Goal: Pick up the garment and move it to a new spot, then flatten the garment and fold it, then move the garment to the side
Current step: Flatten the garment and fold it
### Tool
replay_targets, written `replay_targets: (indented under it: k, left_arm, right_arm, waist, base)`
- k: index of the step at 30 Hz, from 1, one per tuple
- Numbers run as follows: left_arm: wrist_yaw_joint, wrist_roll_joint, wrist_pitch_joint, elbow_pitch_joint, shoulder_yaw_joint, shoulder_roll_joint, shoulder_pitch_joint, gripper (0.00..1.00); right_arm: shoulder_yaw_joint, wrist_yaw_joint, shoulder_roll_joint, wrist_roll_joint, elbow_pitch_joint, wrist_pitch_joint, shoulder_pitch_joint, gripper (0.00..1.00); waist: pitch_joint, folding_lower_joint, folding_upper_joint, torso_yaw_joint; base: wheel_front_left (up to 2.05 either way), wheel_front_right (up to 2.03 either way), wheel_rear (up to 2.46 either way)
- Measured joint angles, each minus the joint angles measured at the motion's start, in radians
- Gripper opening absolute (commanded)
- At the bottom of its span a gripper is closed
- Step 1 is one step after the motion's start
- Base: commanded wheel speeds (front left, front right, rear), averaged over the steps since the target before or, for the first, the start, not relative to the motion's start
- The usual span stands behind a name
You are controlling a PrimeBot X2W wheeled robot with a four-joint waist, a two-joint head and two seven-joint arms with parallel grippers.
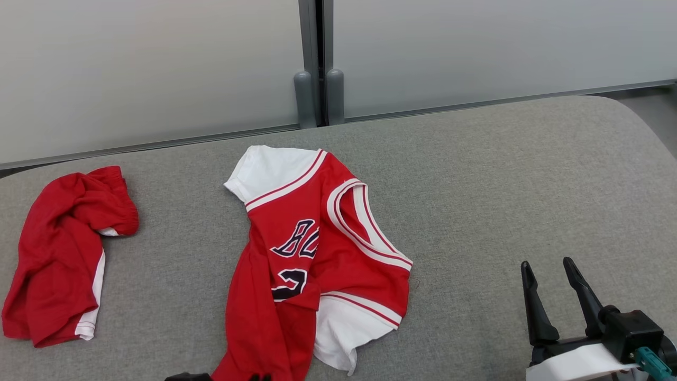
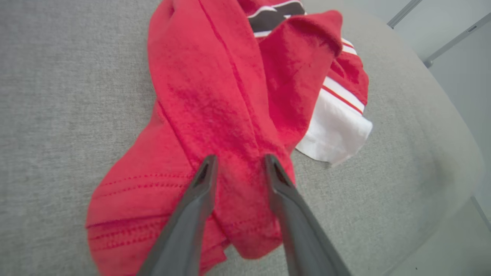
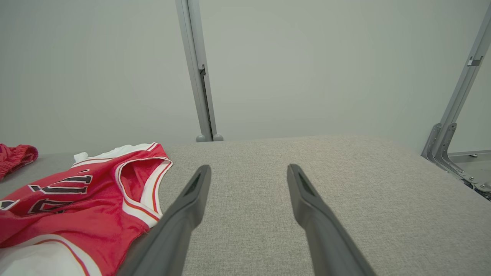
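The garment (image 1: 317,238) is a red basketball jersey with white trim and dark lettering, lying crumpled in the middle of the grey padded surface (image 1: 476,174). In the left wrist view my left gripper (image 2: 239,163) is down on the jersey's red hem end (image 2: 215,96). Its jaws are partly closed, with a ridge of cloth between the fingertips. My right gripper (image 1: 547,263) hovers open and empty over bare surface to the right of the jersey. Ahead of the right gripper (image 3: 249,168) is bare fabric, with the jersey (image 3: 76,199) to its left.
A second red garment with a white stripe (image 1: 63,254) lies bunched at the far left. Pale wall panels and a grey post (image 1: 317,63) stand behind the surface. The surface's rounded edge (image 2: 452,161) drops off to the right.
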Motion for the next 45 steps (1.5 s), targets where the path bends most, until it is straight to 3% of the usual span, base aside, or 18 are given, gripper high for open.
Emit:
replay_targets:
  k: [11,19,23,27,31,34,35,36,37,41,45]
  left_arm:
    - [-0.042,-0.013,-0.017,0.054,-0.011,0.007,-0.021,0.0]
    - [-0.022,-0.034,-0.068,-0.018,0.054,0.016,-0.026,0.0]
    - [0.0,-0.073,-0.077,-0.105,0.121,0.033,-0.024,0.0]
    - [0.057,-0.107,-0.086,-0.161,0.21,0.045,-0.012,0.0]
    - [0.109,-0.102,-0.095,-0.114,0.26,0.057,-0.012,0.0]
    - [0.124,-0.077,-0.083,-0.074,0.242,0.063,-0.014,0.0]
    - [0.136,-0.066,-0.081,-0.06,0.238,0.063,-0.014,0.14]
    - [0.145,-0.055,-0.078,-0.05,0.232,0.065,-0.014,0.71]
    - [0.153,-0.042,-0.076,-0.045,0.225,0.067,-0.013,1.0]
    - [0.219,0.024,-0.071,-0.093,0.228,0.107,0.015,1.0]
    - [0.246,0.083,-0.026,-0.266,0.202,0.149,0.04,1.0]
  right_arm:
    - [0.0,0.0,0.0,0.01,0.0,0.0,-0.005,1.0]
    - [-0.011,0.0,0.0,0.012,-0.001,0.0,-0.003,1.0]
    - [-0.009,0.0,0.0,0.012,0.0,0.0,-0.001,1.0]
    - [-0.007,0.0,0.0,0.012,0.0,0.0,-0.001,1.0]
    - [-0.002,0.0,0.0,0.011,0.003,0.0,-0.001,1.0]
    - [0.003,0.0,0.0,0.011,0.004,0.0,-0.002,1.0]
    - [0.007,0.0,0.0,0.011,0.007,0.0,-0.002,1.0]
    - [0.011,0.0,0.0,0.011,0.007,0.0,-0.002,1.0]
    - [0.011,0.0,0.0,0.011,0.007,0.0,-0.002,1.0]
    - [0.01,0.0,0.0,0.009,0.006,0.0,-0.004,1.0]
    - [0.0,0.0,0.0,0.005,0.006,0.0,0.004,1.0]
  waist:
    - [0.015,0.0,0.0,-0.008]
    - [0.014,0.0,0.0,0.008]
    - [0.009,0.0,0.0,0.023]
    - [0.003,0.0,0.0,0.038]
    - [0.002,0.0,0.0,0.049]
    - [0.001,0.0,0.0,0.049]
    - [0.0,0.0,0.0,0.047]
    - [0.0,0.0,0.0,0.043]
    - [0.0,0.0,0.0,0.04]
    - [0.001,0.0,0.0,0.02]
    - [0.001,0.0,0.0,0.007]
  base:
    - [0.0,0.0,0.0]
    - [0.0,0.0,0.0]
    - [0.0,0.0,0.0]
    - [0.0,0.0,0.0]
    - [0.0,0.0,0.0]
    - [0.0,0.0,0.0]
    - [0.0,0.0,0.0]
    - [0.0,0.0,0.0]
    - [0.0,0.0,0.0]
    - [0.0,0.0,0.0]
    - [0.0,0.0,0.0]
